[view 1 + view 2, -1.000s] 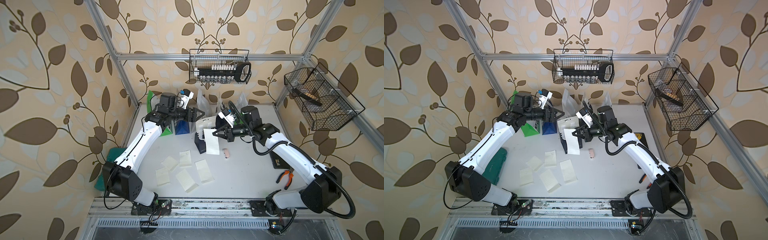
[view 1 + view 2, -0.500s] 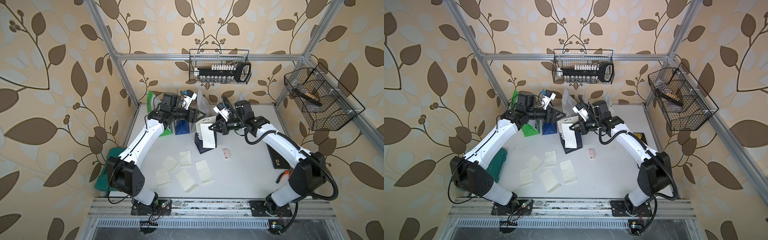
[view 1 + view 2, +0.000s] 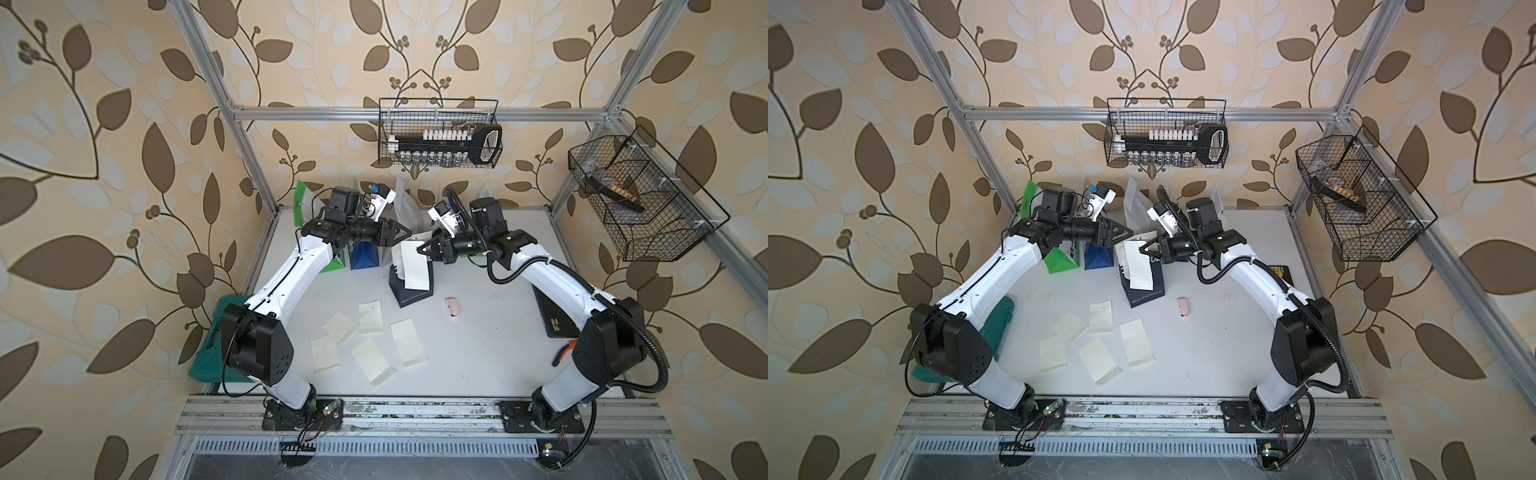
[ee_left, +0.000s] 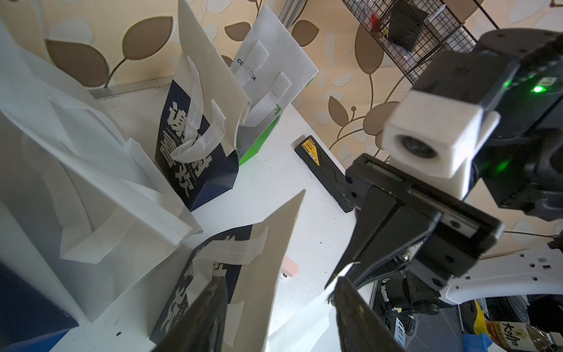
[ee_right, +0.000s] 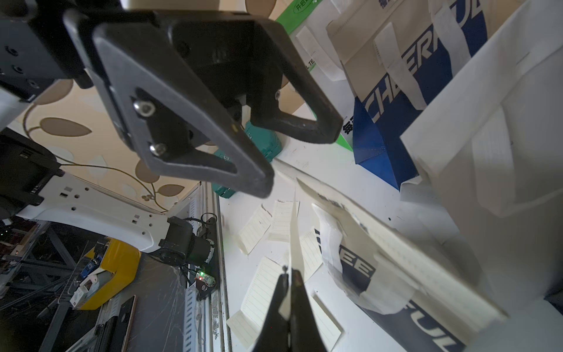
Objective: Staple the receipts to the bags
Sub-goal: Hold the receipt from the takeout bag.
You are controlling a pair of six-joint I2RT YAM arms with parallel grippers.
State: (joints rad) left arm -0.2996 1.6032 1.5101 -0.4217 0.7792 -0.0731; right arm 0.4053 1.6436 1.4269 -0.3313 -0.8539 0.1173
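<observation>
Your right fingers [image 3: 424, 250] are pressed together on the upper edge of a receipt [image 3: 416, 268]. It hangs against the face of the navy bag [image 3: 412, 294], which sits near the middle of the worktop [image 3: 482, 345]. Your left fingers [image 3: 400, 236] are spread, with their tips just beside the right ones over the bag's mouth.

The left wrist view shows those spread fingers straddling the bag's cream inner wall and the slip. I cannot tell whether they touch either one. The right wrist view shows the slip edge-on in the pinch.

The top views lay out five loose receipts [image 3: 371, 318] scattered between the bag and the front rail. A pink stapler [image 3: 452, 306] lies near the bag on its right. The other bags [image 4: 195, 131] crowd the back edge, close around both wrists. Bare worktop lies between the stapler and the black box [image 3: 555, 318] at the right edge.
</observation>
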